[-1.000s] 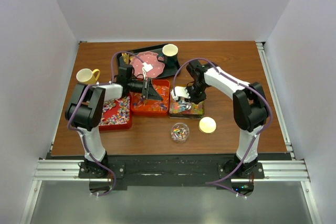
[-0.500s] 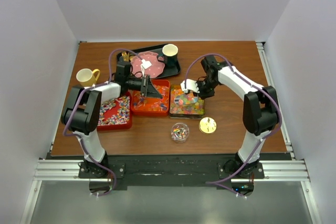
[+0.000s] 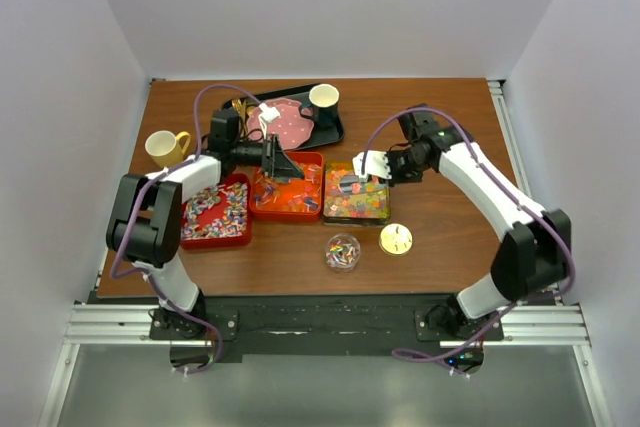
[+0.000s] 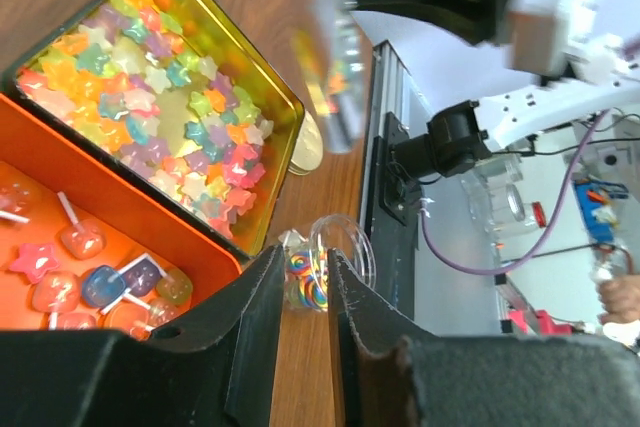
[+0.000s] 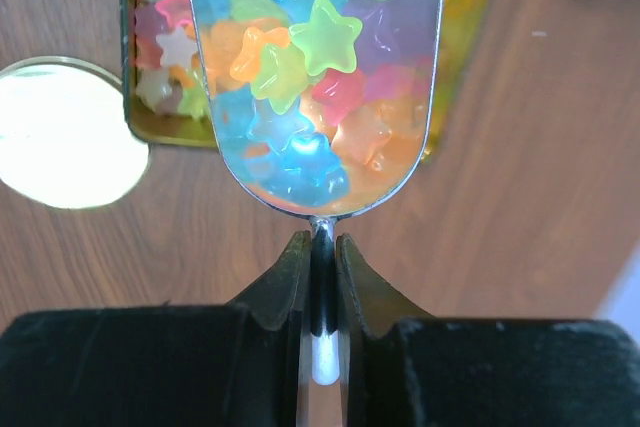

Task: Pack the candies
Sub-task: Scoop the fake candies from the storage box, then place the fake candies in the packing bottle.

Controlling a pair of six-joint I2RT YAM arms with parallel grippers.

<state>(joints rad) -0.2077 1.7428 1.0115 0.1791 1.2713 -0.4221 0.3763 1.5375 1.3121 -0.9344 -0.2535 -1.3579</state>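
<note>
White walls close in a brown wooden surface (image 3: 440,117) with three open tins in a row across it. A second ago your right arm's fingers (image 5: 312,262) were down in the gold tin (image 3: 386,205). Now they have come up and drawn back to the right, clamped tight on the thin handle of the scoop (image 5: 320,77), whose bowl is heaped with star candies (image 5: 330,32). The load looks won, so what remains is the carry to the small clear container (image 3: 343,252) near the front, beside its gold lid (image 3: 396,239). The scoop hangs over the gold tin, its long axis running across the surface, bowl pointing left, seemingly level. Your left arm's fingers (image 4: 280,272) hover over the orange tin (image 3: 285,217), parted a narrow crack, nothing between them.
</note>
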